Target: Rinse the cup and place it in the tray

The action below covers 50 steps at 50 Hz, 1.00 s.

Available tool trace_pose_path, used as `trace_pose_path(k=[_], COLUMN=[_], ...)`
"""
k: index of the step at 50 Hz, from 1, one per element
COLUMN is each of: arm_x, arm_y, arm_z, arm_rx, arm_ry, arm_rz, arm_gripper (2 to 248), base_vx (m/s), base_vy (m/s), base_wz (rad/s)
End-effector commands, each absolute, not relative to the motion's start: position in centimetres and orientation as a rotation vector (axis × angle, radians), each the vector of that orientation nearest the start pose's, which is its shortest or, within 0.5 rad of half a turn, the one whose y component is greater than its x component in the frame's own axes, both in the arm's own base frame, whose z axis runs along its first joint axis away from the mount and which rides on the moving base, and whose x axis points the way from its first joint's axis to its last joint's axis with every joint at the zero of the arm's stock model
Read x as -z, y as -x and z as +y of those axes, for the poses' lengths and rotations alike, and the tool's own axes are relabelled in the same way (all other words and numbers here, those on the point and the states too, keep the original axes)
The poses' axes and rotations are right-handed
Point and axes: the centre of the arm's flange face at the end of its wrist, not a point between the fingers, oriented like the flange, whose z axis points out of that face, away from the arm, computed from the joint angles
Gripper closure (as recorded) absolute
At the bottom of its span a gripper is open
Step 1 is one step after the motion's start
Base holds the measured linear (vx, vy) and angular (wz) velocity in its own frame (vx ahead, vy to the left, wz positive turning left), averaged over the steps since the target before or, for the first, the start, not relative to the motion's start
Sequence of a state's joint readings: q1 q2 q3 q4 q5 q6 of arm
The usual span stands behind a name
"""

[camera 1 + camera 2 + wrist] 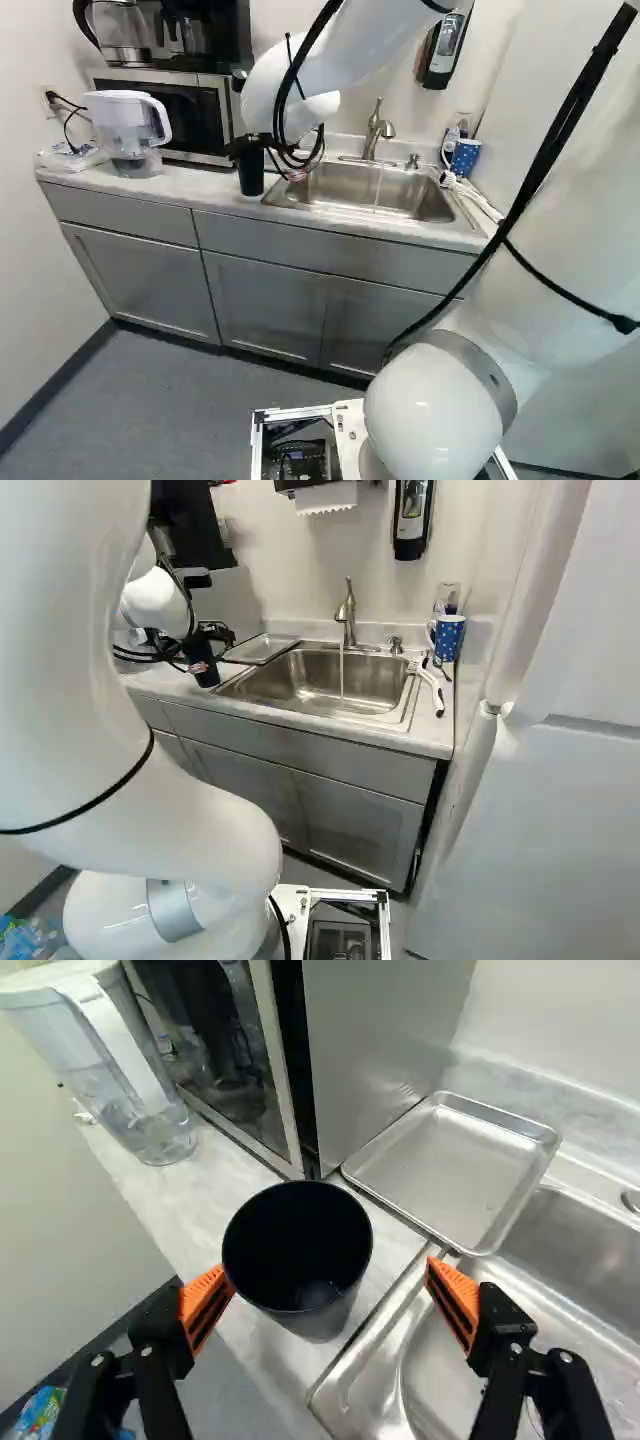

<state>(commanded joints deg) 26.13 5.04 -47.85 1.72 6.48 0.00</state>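
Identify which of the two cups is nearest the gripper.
The plain dark cup, between the gripper's open fingers; the blue spotted mug is across the sink, away from it.

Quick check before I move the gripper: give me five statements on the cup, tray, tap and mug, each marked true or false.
1. The gripper is clamped on the black cup. False: it is open, with the cup between its fingers.
2. Water is running from the tap. True.
3. The metal tray lies at the bottom of the sink. False: it lies beside the microwave, at the sink's edge.
4. The blue dotted mug stands on the counter. True.
5. The black cup is in the tray. False: it is on the counter beside the sink.
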Motion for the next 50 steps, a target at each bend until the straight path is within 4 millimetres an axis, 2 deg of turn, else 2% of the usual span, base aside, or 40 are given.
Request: trace_pose_path(k=[29,50], arm_x=[-55.5,-54.2], arm_y=[-43.3,-42.3], arm_z=[21.5,21.8], arm_rx=[1.583,1.656], arm_ry=[2.346,2.271], arm_rz=[-0.509,-0.508], arm_gripper=[3,3], base_vx=[0.0,0.0], base_vy=[0.0,0.0], base_wz=[0.0,0.0])
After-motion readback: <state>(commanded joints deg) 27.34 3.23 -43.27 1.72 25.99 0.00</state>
